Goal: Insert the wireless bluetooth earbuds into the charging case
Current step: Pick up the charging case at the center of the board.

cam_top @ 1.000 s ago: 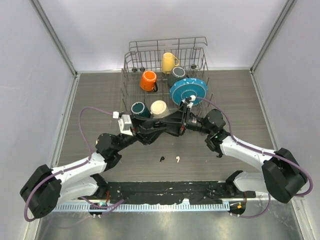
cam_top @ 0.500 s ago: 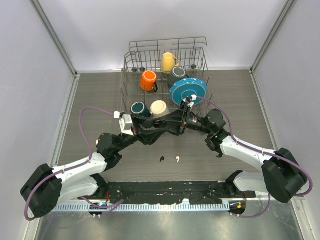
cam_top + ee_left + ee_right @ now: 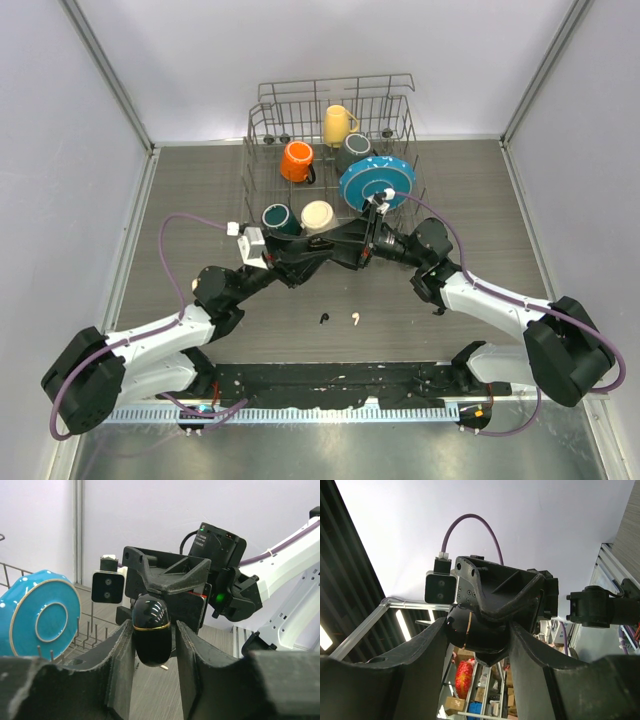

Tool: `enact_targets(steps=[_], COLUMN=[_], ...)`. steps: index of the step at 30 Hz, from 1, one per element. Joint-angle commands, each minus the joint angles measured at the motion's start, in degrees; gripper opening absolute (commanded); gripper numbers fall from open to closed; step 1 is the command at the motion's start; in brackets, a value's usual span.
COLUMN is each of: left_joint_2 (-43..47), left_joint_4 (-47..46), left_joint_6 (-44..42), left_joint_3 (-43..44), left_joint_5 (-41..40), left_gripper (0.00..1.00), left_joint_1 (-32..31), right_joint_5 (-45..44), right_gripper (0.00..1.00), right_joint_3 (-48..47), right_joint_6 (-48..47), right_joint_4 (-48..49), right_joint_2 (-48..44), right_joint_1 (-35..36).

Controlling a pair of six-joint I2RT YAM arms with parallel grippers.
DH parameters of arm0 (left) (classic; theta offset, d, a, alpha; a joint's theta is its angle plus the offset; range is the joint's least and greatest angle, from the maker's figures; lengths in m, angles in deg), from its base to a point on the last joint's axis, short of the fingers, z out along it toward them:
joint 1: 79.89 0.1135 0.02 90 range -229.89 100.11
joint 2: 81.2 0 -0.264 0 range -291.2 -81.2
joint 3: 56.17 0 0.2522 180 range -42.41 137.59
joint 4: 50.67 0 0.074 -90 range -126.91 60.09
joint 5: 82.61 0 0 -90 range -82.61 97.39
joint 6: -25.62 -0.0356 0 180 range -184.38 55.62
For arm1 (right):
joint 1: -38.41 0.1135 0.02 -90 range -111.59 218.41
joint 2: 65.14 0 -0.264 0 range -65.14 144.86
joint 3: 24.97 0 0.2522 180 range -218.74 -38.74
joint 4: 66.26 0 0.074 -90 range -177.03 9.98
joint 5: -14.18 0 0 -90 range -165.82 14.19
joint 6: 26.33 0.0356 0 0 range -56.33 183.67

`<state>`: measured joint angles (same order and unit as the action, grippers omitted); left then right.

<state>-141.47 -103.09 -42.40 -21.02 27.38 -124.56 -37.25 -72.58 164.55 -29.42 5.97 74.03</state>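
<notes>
Holding the charging case [image 3: 151, 639] in mid-air between both arms is where I am right now. It is a glossy black egg with a thin gold seam. From the left wrist view that seam looks shut, so I take the lid to be down.

The left gripper [image 3: 152, 630] is still closing on the case, one finger at each flank. The right gripper [image 3: 476, 635] comes in from the opposite side and is pinched on it, as far as its own camera shows. In the top view the case itself is hidden where the two wrists meet, near the middle of the table [image 3: 480, 200].

At about 6 o'clock from that meeting point, a black earbud [image 3: 323, 318] and a white earbud [image 3: 354, 319] lie on the table, near each other but apart. I can find only these two. At 12 o'clock stands the dish rack [image 3: 262, 120] with its mugs and the blue plate [image 3: 377, 182], which is close behind the wrists.

I judge the step to be opening the case, with no earbud loaded yet. Next, one gripper must hold the base steady while the other levers the lid at the seam. Then the case has to go down open side up, freeing a gripper to pick up an earbud.
</notes>
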Motion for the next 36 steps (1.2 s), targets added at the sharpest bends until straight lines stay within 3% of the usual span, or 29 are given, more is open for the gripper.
enact_targets(steps=[1, 6, 15, 36], left_joint_2=[-0.28, -0.46, -2.57, -3.98], left_joint_4=[-4.05, -5.1, -7.65, -10.64], left_joint_6=[-0.62, -0.36, 1.66, 3.16], left_joint_3=[-0.12, -0.21, 0.59, 0.41], left_joint_5=[-0.92, -0.92, 0.58, -0.56], left_gripper=[0.38, 0.31, 0.47, 0.41], left_joint_1=[-0.34, -0.34, -0.42, -0.42], right_joint_5=[-0.77, -0.6, -0.34, -0.25], right_gripper=[0.01, 0.01, 0.01, 0.01], right_joint_3=[0.1, -0.08, 0.45, 0.53], right_joint_6=[0.19, 0.11, -0.07, -1.12], right_joint_4=[3.0, 3.0, 2.74, 1.51], right_joint_2=[-1.06, -1.06, -0.27, -0.45], right_joint_1=[-0.2, -0.2, -0.2, -0.28])
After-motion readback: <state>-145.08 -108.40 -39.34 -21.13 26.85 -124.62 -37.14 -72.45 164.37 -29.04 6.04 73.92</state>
